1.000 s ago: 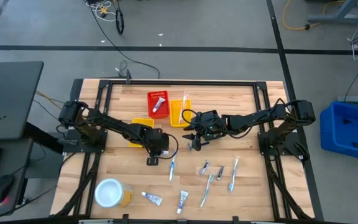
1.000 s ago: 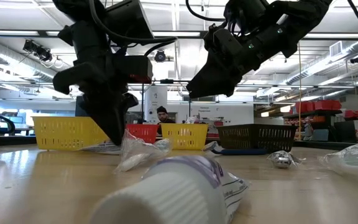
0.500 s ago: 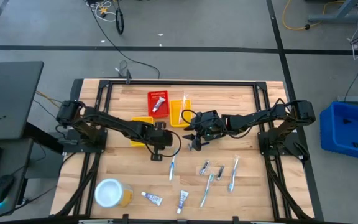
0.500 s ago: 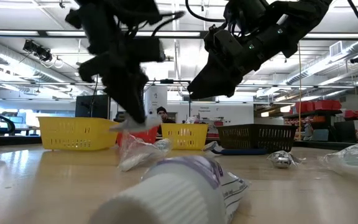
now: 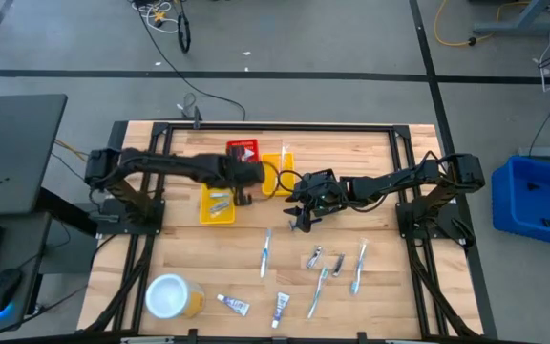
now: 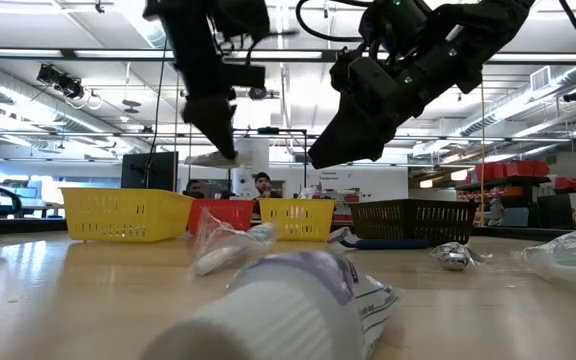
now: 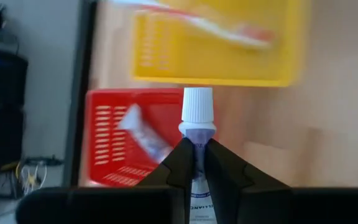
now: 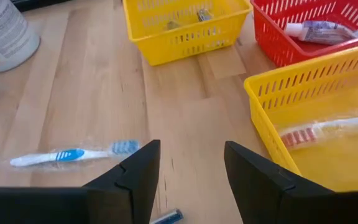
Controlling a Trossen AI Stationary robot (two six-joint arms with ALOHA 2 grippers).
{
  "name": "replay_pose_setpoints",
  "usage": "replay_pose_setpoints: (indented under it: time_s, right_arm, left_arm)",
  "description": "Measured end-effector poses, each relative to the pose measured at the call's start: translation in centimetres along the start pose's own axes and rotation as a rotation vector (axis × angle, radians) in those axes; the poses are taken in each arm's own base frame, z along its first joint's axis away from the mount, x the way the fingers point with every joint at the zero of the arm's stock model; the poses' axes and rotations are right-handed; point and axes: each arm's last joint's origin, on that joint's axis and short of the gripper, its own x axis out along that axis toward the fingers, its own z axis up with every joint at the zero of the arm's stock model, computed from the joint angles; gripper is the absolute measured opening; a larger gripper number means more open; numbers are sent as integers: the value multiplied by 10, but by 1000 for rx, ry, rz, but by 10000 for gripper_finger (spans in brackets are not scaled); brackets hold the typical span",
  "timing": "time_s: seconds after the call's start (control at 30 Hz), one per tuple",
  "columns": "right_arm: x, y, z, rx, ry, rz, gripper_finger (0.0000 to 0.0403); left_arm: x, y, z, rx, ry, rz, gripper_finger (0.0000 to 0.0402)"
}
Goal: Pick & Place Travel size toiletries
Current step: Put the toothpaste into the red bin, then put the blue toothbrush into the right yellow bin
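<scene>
My left gripper (image 5: 246, 189) hangs in the air beside the red basket (image 5: 242, 158), shut on a small white tube (image 7: 197, 118); the low view shows the tube (image 6: 211, 158) well above the table. The red basket (image 7: 120, 140) holds another tube (image 7: 143, 132). My right gripper (image 5: 299, 218) is open and empty, near the small yellow basket (image 5: 277, 174), above a blue toothbrush (image 8: 73, 154). More toothbrushes (image 5: 264, 254), nail clippers and tubes (image 5: 234, 304) lie flat on the near part of the table. My left gripper pinches the tube between its two fingers (image 7: 180, 163) just below the white cap (image 7: 198, 104). The cap sticks out past the fingertips, and the tube's body runs back between the fingers. The tube is lifted clear of the table.
A second yellow basket (image 5: 220, 203) with items in it sits near the left gripper. The small yellow basket (image 8: 319, 124) holds a wrapped red toothbrush (image 8: 328, 132). A white-topped yellow round container (image 5: 170, 296) stands at the near left. A dark basket (image 6: 413, 220) shows in the low view.
My left gripper has risen from the table and moved toward the far edge, from in front of the yellow basket to beside the red basket, carrying the tube lifted clear. The yellow basket it covered now shows.
</scene>
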Motion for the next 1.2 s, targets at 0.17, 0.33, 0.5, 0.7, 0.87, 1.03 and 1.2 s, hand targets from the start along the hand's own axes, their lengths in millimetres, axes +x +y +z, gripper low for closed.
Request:
replay_pose_setpoints:
  time_s: [0.17, 0.33, 0.5, 0.7, 0.87, 1.03, 1.2]
  right_arm:
    - [0, 0, -1, 0, 8, -2, 197]
    - [0, 0, -1, 0, 8, -2, 202]
    - [0, 0, -1, 0, 8, -2, 197]
    - [0, 0, -1, 0, 8, -2, 184]
    - [0, 0, -1, -9, 8, -2, 177]
    - [0, 0, -1, -13, 8, -2, 172]
    - [0, 0, -1, -13, 8, -1, 169]
  left_arm:
    - [21, 38, -4, -121, 9, 9, 45]
    - [35, 64, -8, -176, -8, -45, 47]
    - [61, 71, -11, -198, 24, -65, 47]
    - [88, 62, -16, -183, 105, -93, 48]
    - [91, 60, -17, -194, 116, -116, 66]
    - [91, 61, -18, -196, 120, -111, 106]
    - [88, 61, -16, -225, 118, -66, 136]
